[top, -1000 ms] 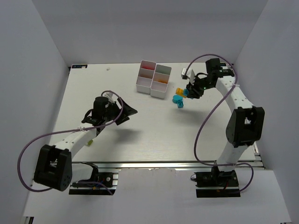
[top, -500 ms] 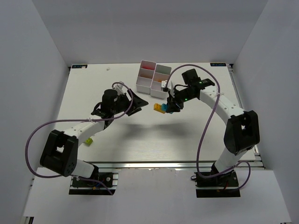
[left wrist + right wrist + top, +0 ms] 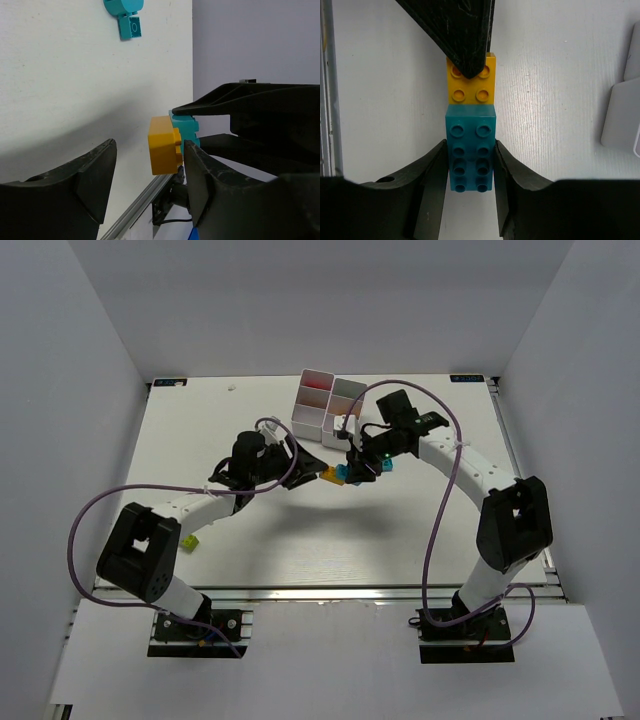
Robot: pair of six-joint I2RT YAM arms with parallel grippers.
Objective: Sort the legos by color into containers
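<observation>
Near the counter's [image 3: 300, 550] near-left corner one lime brick [image 3: 188, 542] lies beside the left arm, too small to make out in detail. At mid-counter the right tool [image 3: 470, 148] pinches one teal brick [image 3: 470, 131] by its long sides. One yellow brick [image 3: 472, 91] is joined to its free end. The left tool [image 3: 149, 152] stands spread around the yellow brick: one finger [image 3: 95, 175] is clear of it, the other close against it, contact hard to tell. From the right wrist a finger hides the yellow brick's far studs. Farther off two loose teal pieces lie touching: a small brick [image 3: 131, 27] and a round piece [image 3: 122, 5] cut off by the frame. By the far edge stand the white bins [image 3: 308, 422]. Five compartments show clearly, and the right arm covers the near-right part.
</observation>
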